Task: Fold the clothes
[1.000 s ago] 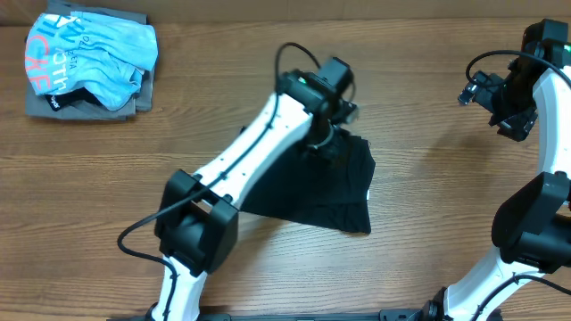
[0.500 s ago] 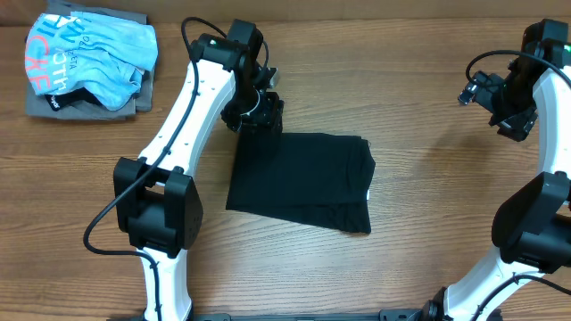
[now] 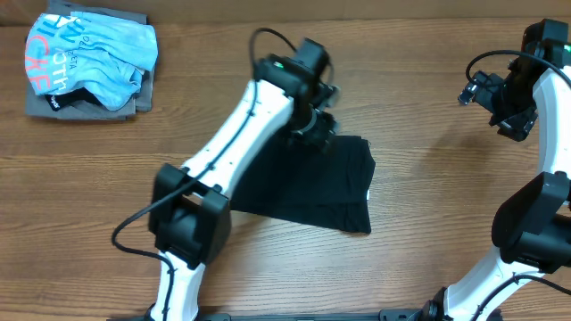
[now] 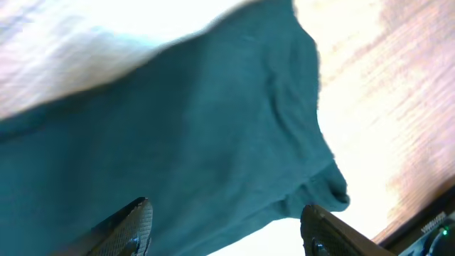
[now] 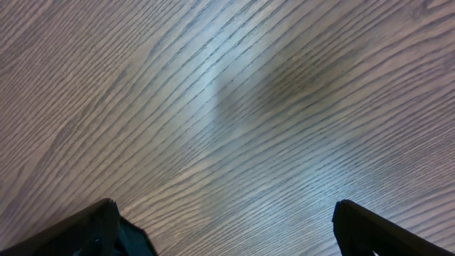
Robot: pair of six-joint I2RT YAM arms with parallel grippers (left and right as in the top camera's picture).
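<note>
The clothes are one black T-shirt [image 3: 332, 189], folded into a rough rectangle in the middle of the wooden table [image 3: 428, 196]. A small white label [image 3: 369, 194] shows at its right edge. My left gripper [image 3: 312, 134] hovers over the shirt's far edge, and its arm covers the shirt's left part. In the left wrist view the dark fabric [image 4: 199, 121] fills much of the frame, and the left gripper [image 4: 227, 208] stands open above it, holding nothing. My right gripper [image 3: 500, 102] is raised at the far right, well away from the shirt. The right wrist view shows the gripper [image 5: 227, 210] wide open over bare wood.
A light blue shirt with coral and white lettering [image 3: 89, 53] lies on a grey folded garment [image 3: 53, 105] at the far left corner. A black cable [image 3: 268, 40] loops off the left arm near the wrist.
The left arm swung left to the shirt's far left corner, then back right along the far edge. Its jaws have opened wider. The shirt lies flat and the right arm has not moved.
</note>
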